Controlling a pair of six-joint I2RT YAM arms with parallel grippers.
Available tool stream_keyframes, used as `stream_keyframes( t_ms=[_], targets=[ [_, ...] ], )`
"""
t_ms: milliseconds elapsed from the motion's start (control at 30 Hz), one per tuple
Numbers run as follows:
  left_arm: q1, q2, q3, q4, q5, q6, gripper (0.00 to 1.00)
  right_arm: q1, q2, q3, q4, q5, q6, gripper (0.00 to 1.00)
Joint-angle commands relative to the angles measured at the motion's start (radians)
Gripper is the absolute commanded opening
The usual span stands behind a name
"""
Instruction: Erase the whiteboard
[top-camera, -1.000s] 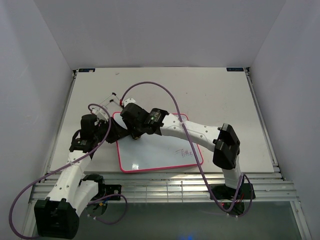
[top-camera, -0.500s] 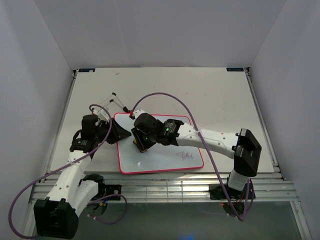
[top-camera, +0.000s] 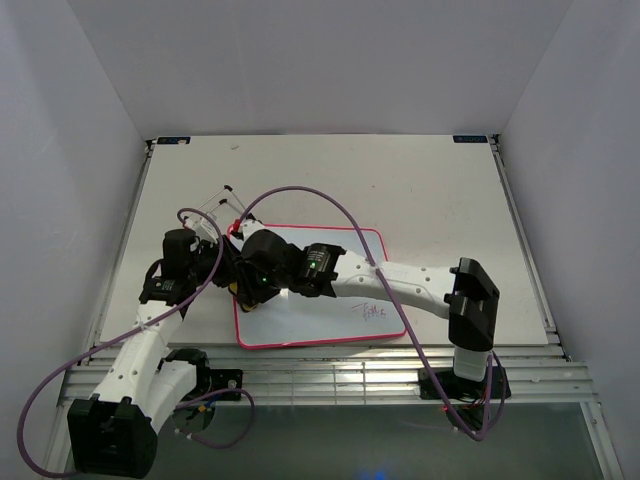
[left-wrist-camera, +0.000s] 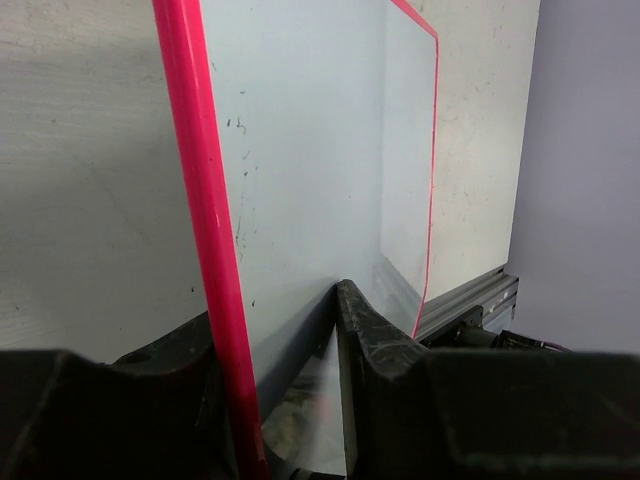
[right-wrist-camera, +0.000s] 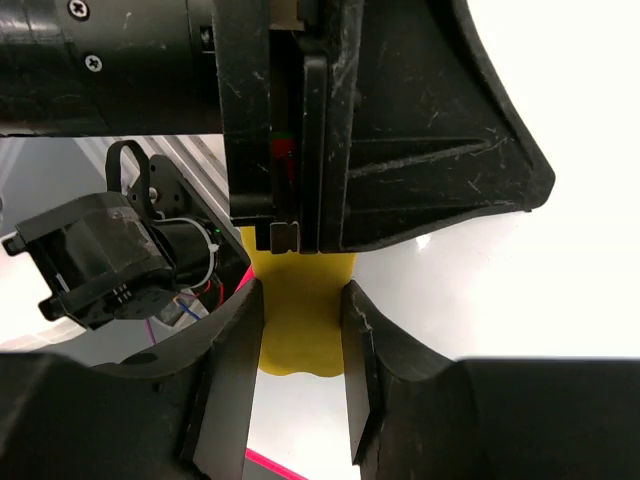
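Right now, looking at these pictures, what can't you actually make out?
- Writing on the whiteboard: too small to read in the top view, out of frame in both wrist views.
- Board's left edge: top view, covered by the right arm; left wrist view, lower end buried in the left claw.
- Yellow eraser: right wrist view, upper part hidden behind the left claw body; contact with the board unclear.

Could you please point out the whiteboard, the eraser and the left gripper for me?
whiteboard (top-camera: 312, 322): top view, bare white surface near its front edge.
eraser (right-wrist-camera: 300, 315): right wrist view, middle of its yellow face.
left gripper (left-wrist-camera: 278, 310): left wrist view, midway across its gap, at the board's edge.
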Motion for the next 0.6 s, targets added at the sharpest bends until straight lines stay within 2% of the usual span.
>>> stream_keyframes(
  t_ms=[0, 133, 367, 500, 567],
  targets=[
    [-0.008, -0.023, 0.034, 0.086, -0.096, 0.101, 0.0, 0.013, 0.022, 0.028, 0.106, 0.053, 0.075, 0.33],
    [-0.008, -0.028, 0.032, 0.087, -0.086, 0.101, 0.0, 0.007, 0.033, 0.033, 0.04, 0.179, 0.064, 0.33],
    [-0.008, -0.022, 0.033, 0.086, -0.084, 0.105, 0.0, -0.048, 0.012, -0.076, -0.044, 0.265, 0.055, 0.33],
    [-0.008, -0.026, 0.034, 0.078, -0.098, 0.105, 0.0, -0.093, -0.051, -0.206, -0.069, 0.306, 0.055, 0.33],
    [-0.008, -0.029, 0.035, 0.074, -0.112, 0.105, 0.0, -0.128, -0.114, -0.323, -0.072, 0.296, 0.054, 0.33]
  ],
)
